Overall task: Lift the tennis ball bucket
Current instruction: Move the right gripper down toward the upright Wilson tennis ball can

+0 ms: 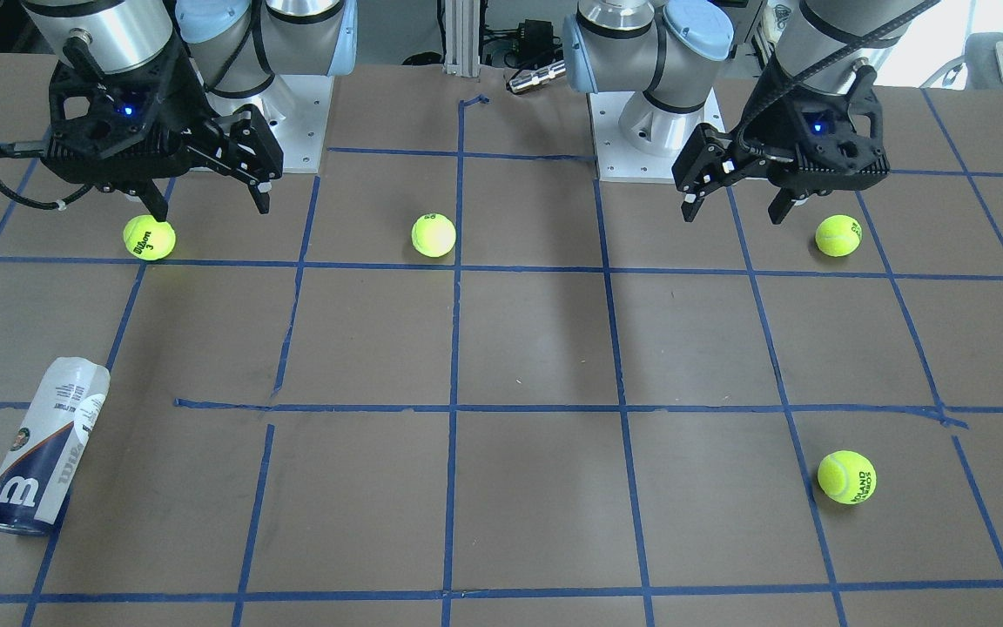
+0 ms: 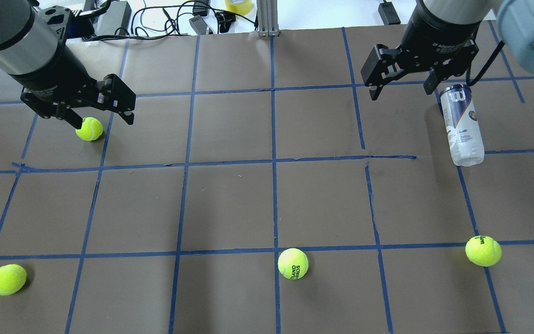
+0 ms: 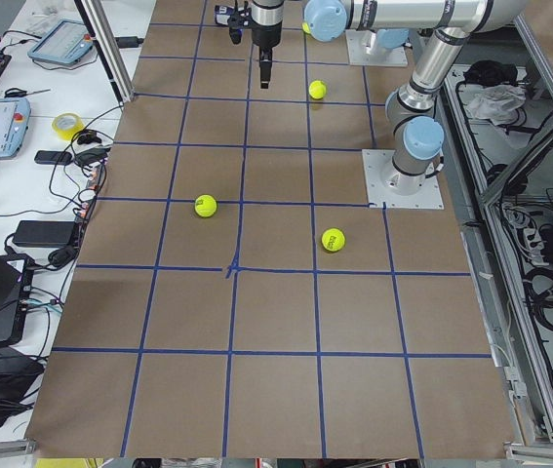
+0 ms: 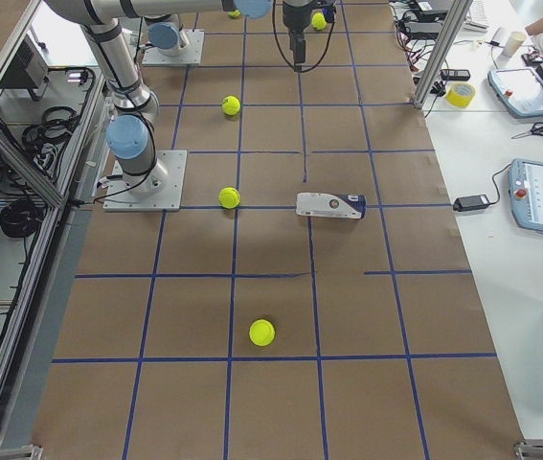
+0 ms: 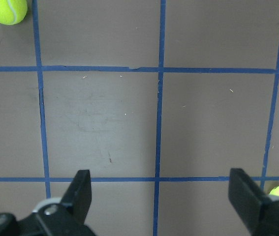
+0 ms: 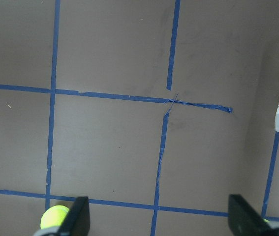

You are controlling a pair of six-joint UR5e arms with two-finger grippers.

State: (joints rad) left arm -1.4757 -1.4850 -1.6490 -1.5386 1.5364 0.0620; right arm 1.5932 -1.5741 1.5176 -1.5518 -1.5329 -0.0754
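Bucket [image 2: 461, 123] lies on its side on the desk [image 2: 230, 208], at the far right as the overhead view shows it, well out from the robot's base. Its navy end points away from the robot and its pale end back toward it. Nothing touches it.

The right pincer [image 2: 401, 93] hangs above the desk, jaws spread wide and holding nothing. The bucket is not between them: the right wrist view catches only the pale end at its right edge, so the bucket sits off to one side. The left pincer [image 2: 104, 123], over the left side, is also wide open and empty, with a ball [image 2: 89, 128] on the desk near it.

The task looks to be at its approach step: no grasp is made and the bucket is not yet off the desk. The right arm seems the one to use, being on the bucket's side. The next move likely calls for carrying that pincer over the bucket's middle, setting the jaws across its width, lowering until they straddle it, then closing and raising. A round can may roll if one jaw arrives first.

Four balls lie loose on the desk, none seen in the bucket; most of its wall is printed over, so whether it holds anything cannot be told.
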